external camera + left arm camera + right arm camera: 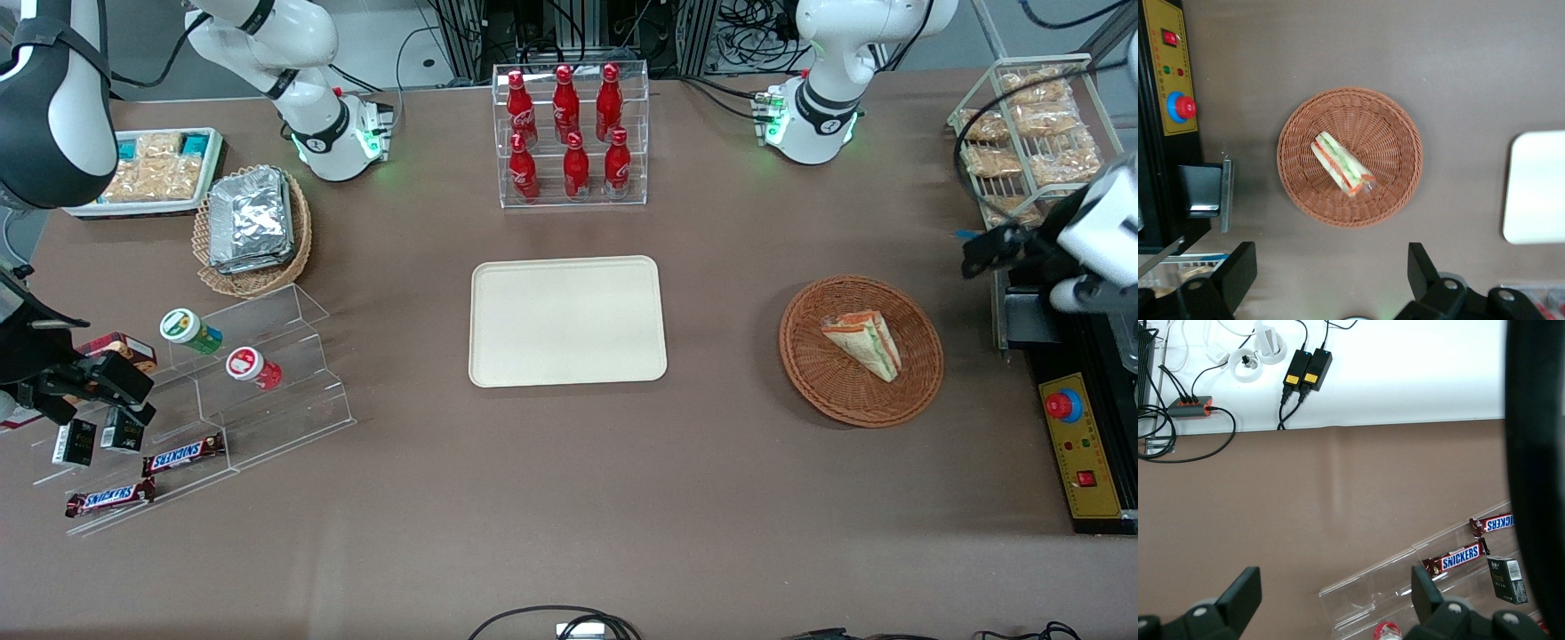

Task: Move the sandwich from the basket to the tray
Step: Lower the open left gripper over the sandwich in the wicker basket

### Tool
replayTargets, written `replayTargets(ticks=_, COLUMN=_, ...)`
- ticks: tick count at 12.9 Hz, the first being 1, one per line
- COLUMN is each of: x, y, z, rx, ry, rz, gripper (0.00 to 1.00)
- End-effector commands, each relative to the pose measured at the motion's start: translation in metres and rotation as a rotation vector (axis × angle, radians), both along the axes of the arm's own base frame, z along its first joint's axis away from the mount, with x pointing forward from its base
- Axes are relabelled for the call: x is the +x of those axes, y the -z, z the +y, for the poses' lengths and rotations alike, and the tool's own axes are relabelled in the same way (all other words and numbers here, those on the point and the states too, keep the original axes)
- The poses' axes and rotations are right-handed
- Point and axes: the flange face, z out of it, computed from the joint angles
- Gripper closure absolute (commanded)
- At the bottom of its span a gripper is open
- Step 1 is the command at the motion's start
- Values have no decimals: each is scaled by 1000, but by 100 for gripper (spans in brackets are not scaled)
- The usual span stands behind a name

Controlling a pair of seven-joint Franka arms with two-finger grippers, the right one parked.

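Resting in the middle of the basket, the sandwich lay untouched, and your gripper hung above the table with its fingers spread wide, nothing between them. You had it toward the working arm's end of the table, close to the black control box with the red button and not touching the basket. Your tray sat bare at the table's centre, well apart from the basket and nearer the front camera than the rack of red bottles.
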Motion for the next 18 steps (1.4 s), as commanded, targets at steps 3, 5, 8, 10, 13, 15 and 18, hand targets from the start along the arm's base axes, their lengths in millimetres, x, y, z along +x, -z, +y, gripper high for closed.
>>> replayTargets(ticks=3, x=-7, y=83, z=4, rx=24, ry=-165, rz=-14, gripper=0)
replayTargets(ticks=5, x=-9, y=114, z=10, rx=37, ry=-254, rz=-18, gripper=0)
replayTargets(ticks=8, x=-20, y=158, z=12, rx=60, ry=-365, rz=-54, gripper=0)
replayTargets(ticks=10, x=-30, y=188, z=9, rx=61, ry=-448, rz=-75, gripper=0)
replayTargets(ticks=13, x=-39, y=218, z=8, rx=55, ry=-502, rz=-97, gripper=0)
replayTargets(ticks=15, x=-40, y=232, z=7, rx=58, ry=-526, rz=-87, gripper=0)
replayTargets(ticks=18, x=-52, y=267, z=7, rx=56, ry=-562, rz=-85, gripper=0)
